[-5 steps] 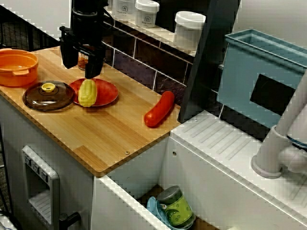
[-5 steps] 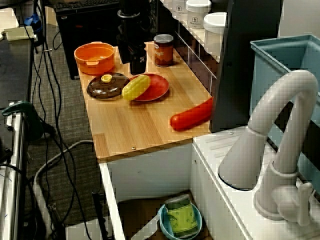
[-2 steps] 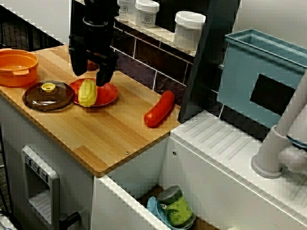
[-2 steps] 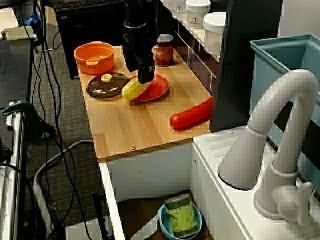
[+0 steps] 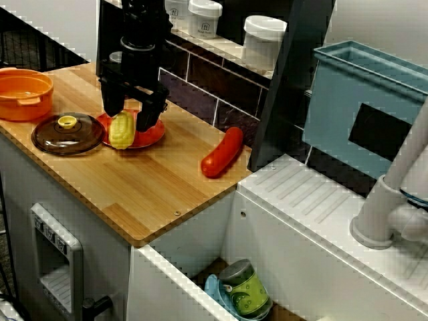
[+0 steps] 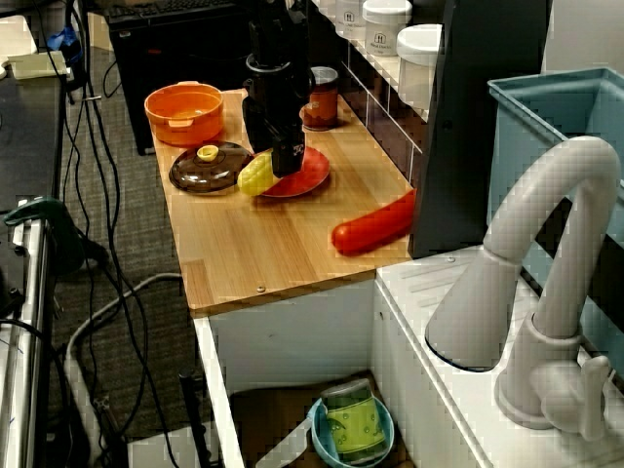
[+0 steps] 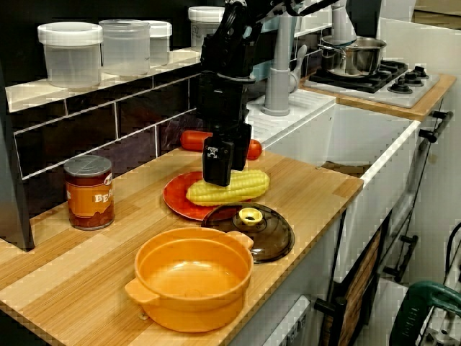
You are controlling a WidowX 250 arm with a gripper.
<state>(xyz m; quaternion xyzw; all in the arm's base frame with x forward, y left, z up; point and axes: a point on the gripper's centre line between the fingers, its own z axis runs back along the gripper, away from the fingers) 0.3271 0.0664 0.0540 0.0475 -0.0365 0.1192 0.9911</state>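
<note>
A yellow corn cob [image 5: 122,129] lies on a red plate [image 5: 152,130] on the wooden counter. My black gripper [image 5: 130,115] hangs straight down over the cob, open, with one finger on each side of it just above the plate. Seen from the sink side, the gripper [image 6: 275,158] covers the cob's [image 6: 253,176] right end. Seen from the pot end, one finger [image 7: 217,163] stands in front of the cob [image 7: 232,187] and the other behind it. Nothing is held between the fingers.
A brown glass lid [image 5: 67,132] lies left of the plate, and an orange pot [image 5: 23,93] stands beyond it. A red sausage-shaped toy [image 5: 223,152] lies to the right. A can [image 7: 88,192] stands by the tiled wall. The sink holds a green cup [image 5: 244,289].
The gripper has come down and to the right, from above the plate's back edge to around the corn cob. It has stayed open. The cob has not moved.
</note>
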